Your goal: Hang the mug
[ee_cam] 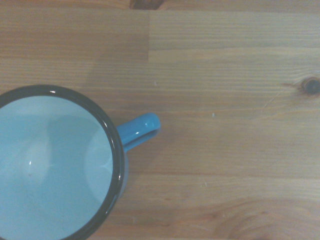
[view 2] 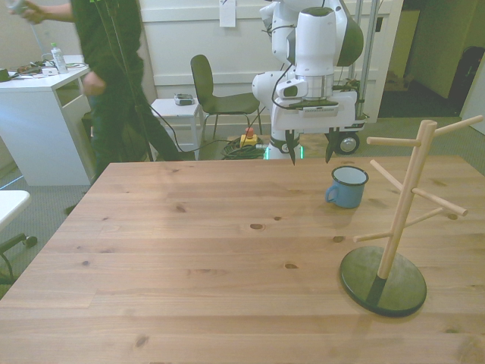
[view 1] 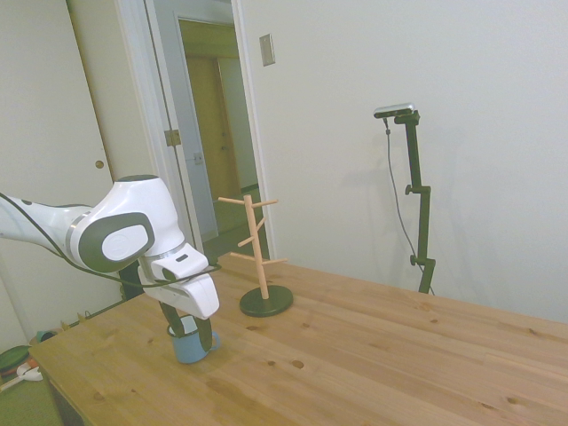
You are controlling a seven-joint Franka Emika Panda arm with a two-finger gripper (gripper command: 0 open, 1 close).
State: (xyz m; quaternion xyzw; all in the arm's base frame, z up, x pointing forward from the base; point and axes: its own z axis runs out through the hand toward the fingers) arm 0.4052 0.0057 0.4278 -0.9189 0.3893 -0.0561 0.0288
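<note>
Side and front views share the table [view 1: 373, 355] from afar; the wrist view looks straight down, close on the mug [ee_cam: 55, 165].

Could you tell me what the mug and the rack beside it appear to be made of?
Mug: likely enamelled metal; glossy light-blue coat, dark rim, glints inside. Rack: pale unfinished-looking wooden post and pegs, on a dark round base of unclear material.

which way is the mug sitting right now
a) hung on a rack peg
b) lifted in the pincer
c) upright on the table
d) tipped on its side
c) The mug stands upright on the table, rim up and handle toward the front view's left, apart from the rack, with the open pincer not holding it.
</note>
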